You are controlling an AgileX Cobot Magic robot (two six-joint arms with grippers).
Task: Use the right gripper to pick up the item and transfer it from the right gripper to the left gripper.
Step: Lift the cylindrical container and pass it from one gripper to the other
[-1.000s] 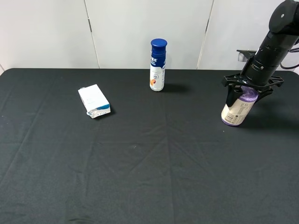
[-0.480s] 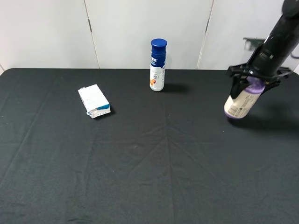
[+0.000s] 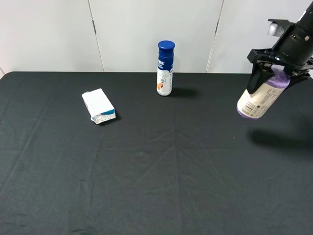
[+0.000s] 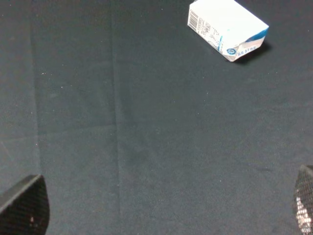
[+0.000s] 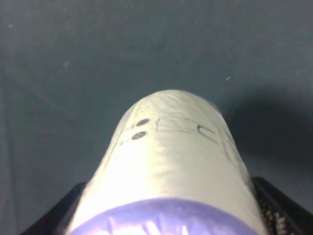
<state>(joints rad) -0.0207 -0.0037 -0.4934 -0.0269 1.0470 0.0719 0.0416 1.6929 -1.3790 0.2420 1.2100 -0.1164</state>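
The item [image 3: 260,99], a stout cylinder with lilac ends and a cream barcode label, hangs tilted in the air at the far right, clear of the table. My right gripper [image 3: 277,73] is shut on its upper end. In the right wrist view the item [image 5: 171,171] takes up the lower middle, with the black cloth below it. My left gripper [image 4: 161,210] is open and empty; only its two fingertips [image 4: 24,205] show at the lower corners of the left wrist view. The left arm is out of the exterior high view.
A tall white bottle with a blue cap [image 3: 165,68] stands at the back middle. A small white-and-blue carton [image 3: 98,106] lies at the left; it also shows in the left wrist view [image 4: 227,28]. The black cloth [image 3: 156,166] covers the table.
My right gripper has lifted the item off the table and carried it up and slightly right. Its shadow now lies apart from it on the cloth.
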